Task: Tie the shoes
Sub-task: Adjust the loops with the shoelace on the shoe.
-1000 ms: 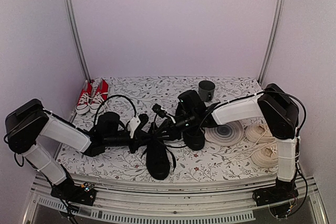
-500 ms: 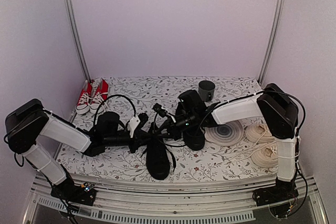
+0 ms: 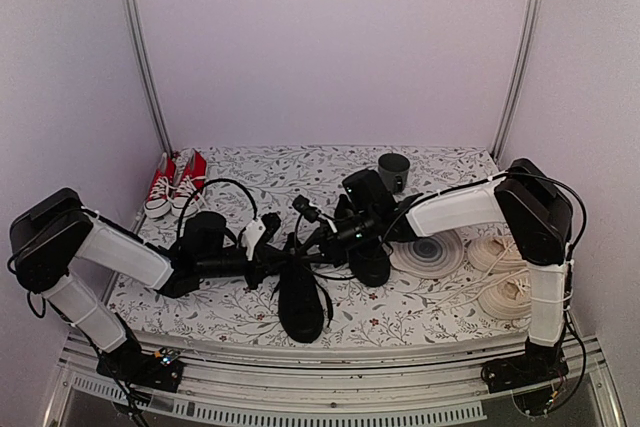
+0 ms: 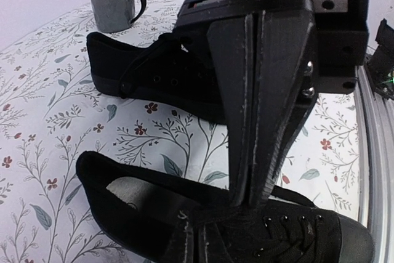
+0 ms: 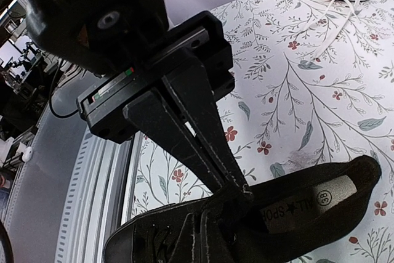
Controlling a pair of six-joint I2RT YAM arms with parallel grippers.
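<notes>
Two black shoes lie on the floral table. The near shoe points its toe at the front edge. The far shoe lies behind it to the right. My left gripper and right gripper meet tip to tip over the near shoe's tongue. In the left wrist view my own left gripper is shut at the tongue of the near shoe, and the right gripper comes down shut beside it. In the right wrist view my right gripper is shut there too. Each seems to pinch a thin black lace.
A grey mug stands at the back right. Small red sneakers sit at the back left. Cream sneakers and a round grey coaster lie at the right. The metal front rail runs along the near edge.
Almost nothing. Both grippers stay shut over the near shoe's tongue and have shifted only slightly.
</notes>
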